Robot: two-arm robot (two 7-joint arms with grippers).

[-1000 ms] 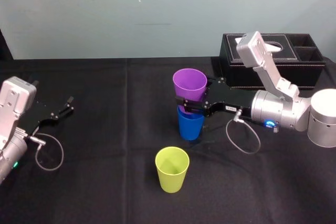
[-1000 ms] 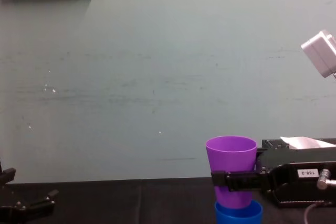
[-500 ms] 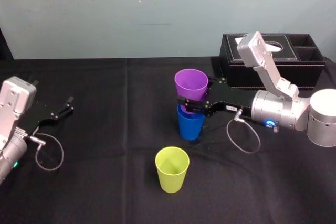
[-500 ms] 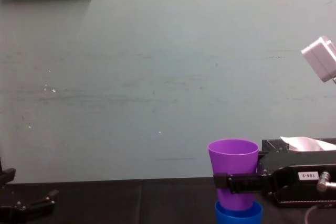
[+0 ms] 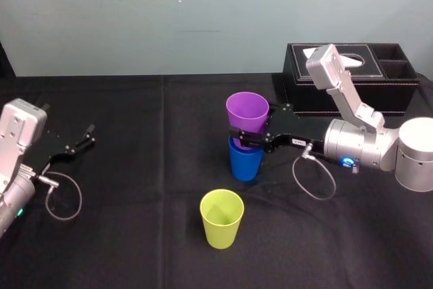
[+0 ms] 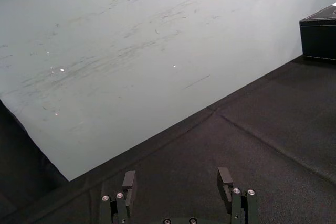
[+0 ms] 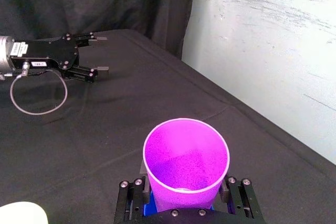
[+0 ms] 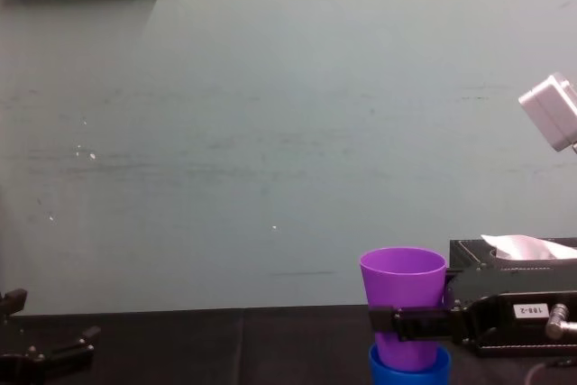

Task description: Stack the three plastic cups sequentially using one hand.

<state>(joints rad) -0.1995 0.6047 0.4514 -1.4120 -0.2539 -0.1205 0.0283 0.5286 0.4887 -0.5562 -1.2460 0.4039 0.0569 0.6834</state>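
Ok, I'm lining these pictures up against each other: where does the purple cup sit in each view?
Head view: purple cup right of centre, clamped by the right gripper.
Chest view: bottom edge, right of centre, seen side-on.
Right wrist view: bottom centre, seen down into its mouth.
Left wrist view: wall, black cloth and the left gripper with its fingers apart.
Shared landmark: the blue cup directly beneath it.

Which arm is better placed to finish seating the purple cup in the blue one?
Right. The right claw is shut on the purple cup, whose base is already inside the blue cup. The left claw sits open far to the left, away from all cups.
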